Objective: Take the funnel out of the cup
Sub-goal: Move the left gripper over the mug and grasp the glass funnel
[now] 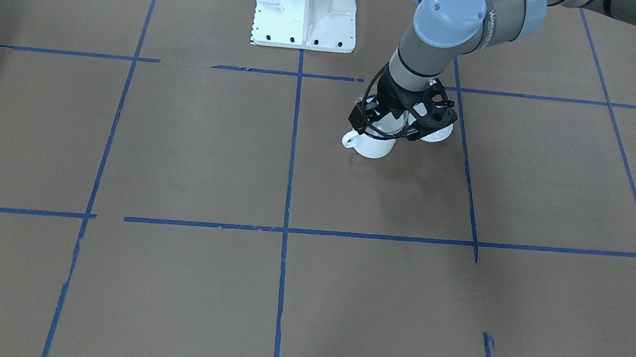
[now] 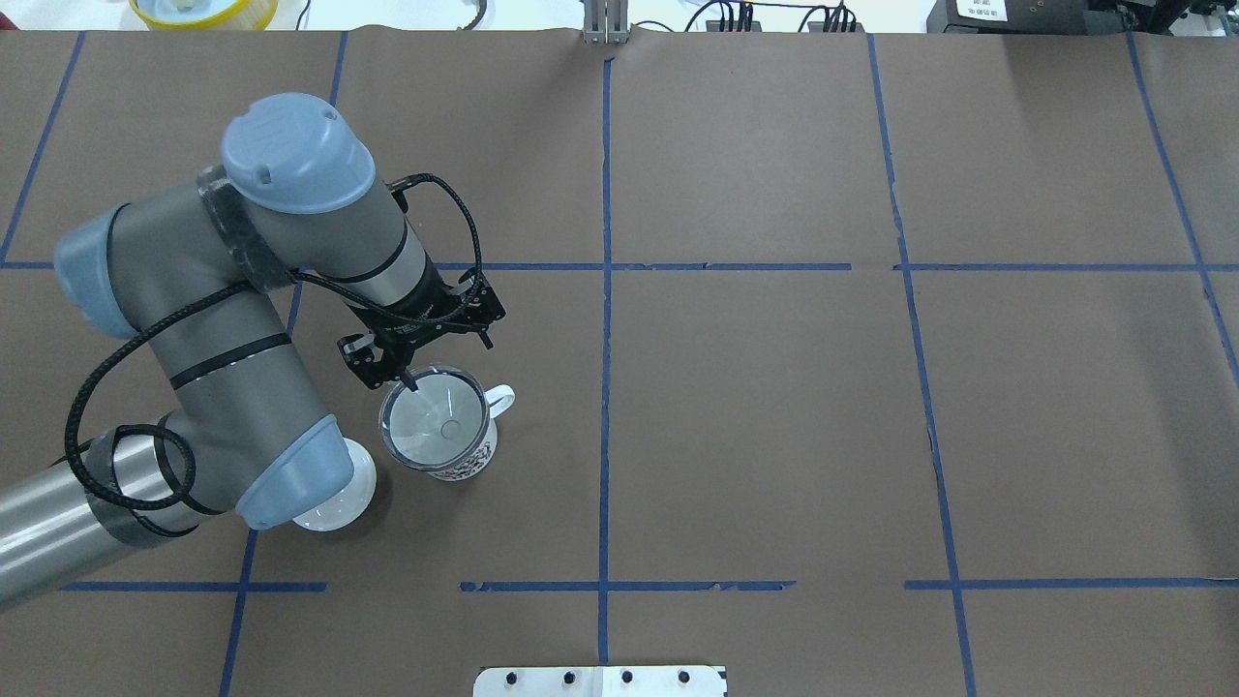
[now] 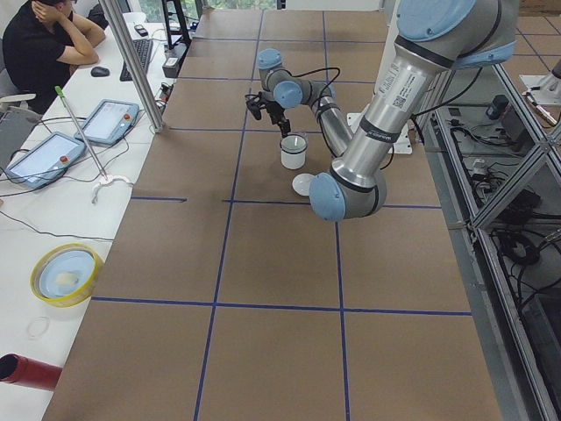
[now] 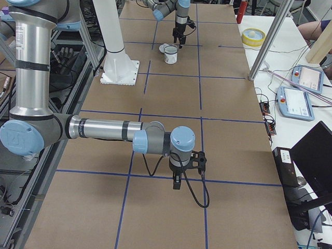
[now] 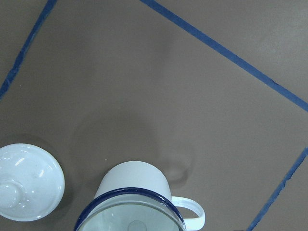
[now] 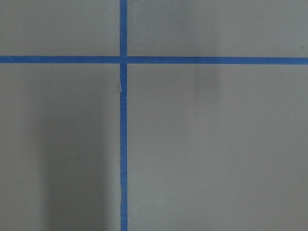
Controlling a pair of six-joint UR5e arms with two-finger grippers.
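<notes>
The cup [image 2: 463, 461] is a white mug with a dark blue rim, standing upright left of the table's middle, its handle [image 2: 500, 398] toward the centre. The clear funnel [image 2: 436, 422] sits in its mouth. Both also show in the front view, cup [image 1: 374, 146] and funnel [image 1: 388, 128]. My left gripper [image 2: 411, 379] reaches down over the funnel's far rim, its fingers open above it. The left wrist view shows the cup [image 5: 134, 177] from above, no fingers in frame. My right gripper [image 4: 176, 182] hangs over bare table far away; it is open.
A white round lid [image 2: 334, 501] lies on the table beside the cup, partly under my left arm's elbow. The white robot base [image 1: 306, 11] stands at the table's edge. A yellow bowl [image 2: 203, 10] sits at the far left corner. An operator [image 3: 44, 44] sits beyond that end.
</notes>
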